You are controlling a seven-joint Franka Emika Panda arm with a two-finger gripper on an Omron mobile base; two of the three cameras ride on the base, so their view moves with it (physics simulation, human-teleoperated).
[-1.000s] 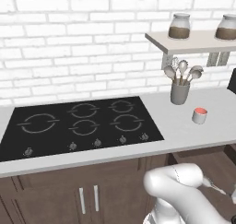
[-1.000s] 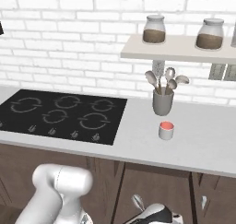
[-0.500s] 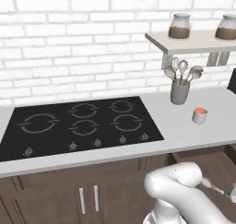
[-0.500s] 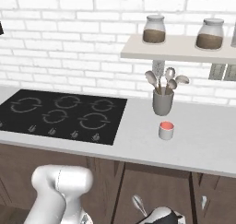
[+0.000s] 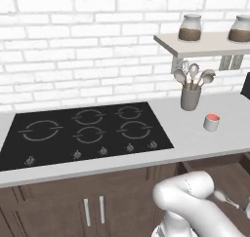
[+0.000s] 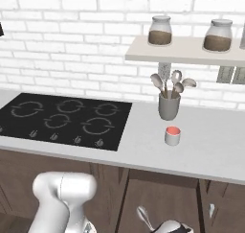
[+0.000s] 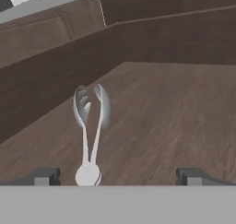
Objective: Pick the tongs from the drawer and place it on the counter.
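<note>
The slim silvery tongs (image 7: 91,126) lie flat on the plank floor of the open dark brown drawer (image 7: 166,112), spoon-like tips pointing away from me. My gripper (image 7: 118,176) hovers low over them, open, its fingertips (image 7: 45,176) spread wide. The tongs' joined end sits between the fingers, nearer the left one, and nothing is held. The tongs (image 6: 143,216) also lie in the drawer (image 6: 162,191) below the light-grey counter (image 6: 143,153). In the left base view, the tongs (image 5: 223,198) peek out beside the arm.
On the counter (image 5: 195,141) sit a black cooktop (image 5: 88,128), a grey cup of spoons (image 5: 190,97) and a small red-topped cup (image 5: 211,122). A wall shelf (image 5: 205,45) carries two jars. Cabinet doors with bar handles (image 5: 93,210) stand left of the drawer.
My hand has sunk slightly lower and further right in the right base view. The tongs have moved slightly.
</note>
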